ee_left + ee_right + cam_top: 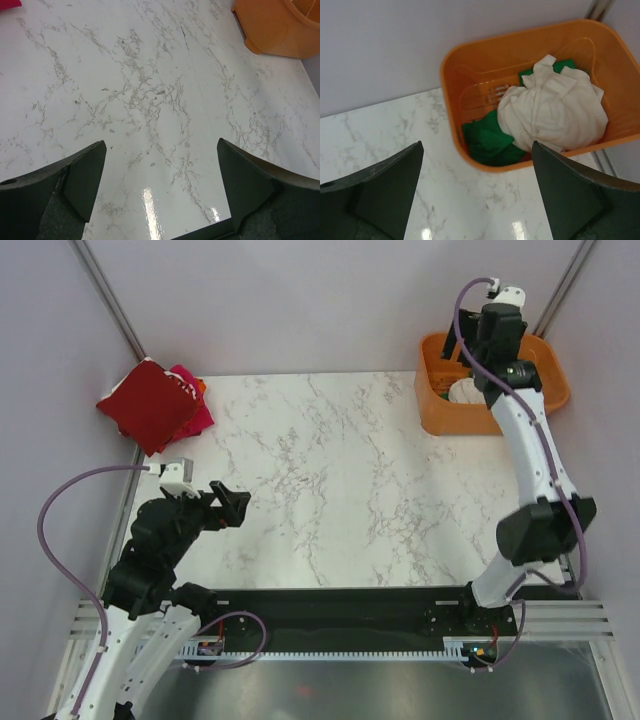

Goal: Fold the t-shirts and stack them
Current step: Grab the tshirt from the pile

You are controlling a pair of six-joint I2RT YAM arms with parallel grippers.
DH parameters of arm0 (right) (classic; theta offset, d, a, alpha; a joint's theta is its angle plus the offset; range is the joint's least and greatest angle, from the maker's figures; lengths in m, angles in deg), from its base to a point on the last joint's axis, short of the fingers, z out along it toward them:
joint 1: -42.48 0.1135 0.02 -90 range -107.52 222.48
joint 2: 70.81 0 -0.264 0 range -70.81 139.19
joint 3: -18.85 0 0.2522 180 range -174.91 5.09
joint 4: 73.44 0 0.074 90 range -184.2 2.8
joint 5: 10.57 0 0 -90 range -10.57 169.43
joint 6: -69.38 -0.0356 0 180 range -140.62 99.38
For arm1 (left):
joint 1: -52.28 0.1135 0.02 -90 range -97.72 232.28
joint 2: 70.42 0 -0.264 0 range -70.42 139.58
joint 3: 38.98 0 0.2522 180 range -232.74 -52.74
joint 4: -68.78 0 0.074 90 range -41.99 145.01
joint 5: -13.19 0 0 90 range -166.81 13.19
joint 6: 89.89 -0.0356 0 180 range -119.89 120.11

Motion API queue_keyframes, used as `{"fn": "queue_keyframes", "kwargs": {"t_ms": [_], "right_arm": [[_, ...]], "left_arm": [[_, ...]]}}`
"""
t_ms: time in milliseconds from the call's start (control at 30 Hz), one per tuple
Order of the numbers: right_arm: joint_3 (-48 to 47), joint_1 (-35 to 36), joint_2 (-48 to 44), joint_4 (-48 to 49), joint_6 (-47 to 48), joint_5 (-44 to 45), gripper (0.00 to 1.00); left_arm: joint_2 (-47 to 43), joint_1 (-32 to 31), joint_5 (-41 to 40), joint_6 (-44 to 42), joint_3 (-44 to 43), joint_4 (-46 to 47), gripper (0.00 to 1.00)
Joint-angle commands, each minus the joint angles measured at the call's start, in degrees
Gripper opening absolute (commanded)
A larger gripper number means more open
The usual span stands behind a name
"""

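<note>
A folded dark red t-shirt (pixel 148 403) lies on a magenta-pink one (pixel 197 410) at the table's far left corner. A crumpled cream-white t-shirt (pixel 554 111) lies on a green one (pixel 490 142) inside the orange tub (pixel 451 105) at the far right; the cream-white shirt also shows in the top view (pixel 464 391). My right gripper (pixel 477 192) is open and empty, raised above the tub's near edge. My left gripper (pixel 161 187) is open and empty, raised over bare marble at the near left, also seen in the top view (pixel 232 506).
The orange tub (pixel 440 410) stands against the back wall. Grey walls close in the back and both sides. A black rail (pixel 340 605) with the arm bases runs along the table's near edge.
</note>
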Motion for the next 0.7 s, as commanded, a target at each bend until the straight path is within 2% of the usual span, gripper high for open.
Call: {"fn": "queue_keyframes", "kwargs": {"t_ms": [0, 100, 133, 167, 267, 433, 667], "right_arm": [[-10.8, -12.7, 11.8, -2.8, -5.1, -9.5, 0.98], [-22.6, -18.0, 24.7, -3.7, -6.1, -12.1, 0.98], [-26.3, -18.9, 31.7, -5.3, -5.8, -12.9, 0.98], [-33.4, -19.6, 35.1, -6.1, -5.6, -13.2, 0.98], [-40.8, -22.1, 46.1, -7.1, -5.5, -14.6, 0.98], [-39.3, -23.9, 55.6, -3.0, -6.8, -15.1, 0.98], [-38.4, -23.6, 62.4, -1.8, -7.7, -19.3, 0.98]], "left_arm": [[-0.2, -0.2, 0.9, -2.0, -1.1, -1.6, 0.99], [0.1, -0.2, 0.0, -2.5, -1.0, -1.8, 0.99], [0.3, -0.2, -0.1, -2.4, -0.9, -1.8, 0.99], [0.6, -0.2, 0.0, -2.4, -0.8, -1.8, 0.99], [2.1, -0.2, 0.0, -2.3, -0.8, -1.8, 0.99], [4.3, -0.2, -0.2, -2.4, -1.0, -2.2, 0.99], [5.0, -0.2, -1.3, -2.1, -1.0, -2.7, 0.99]]}}
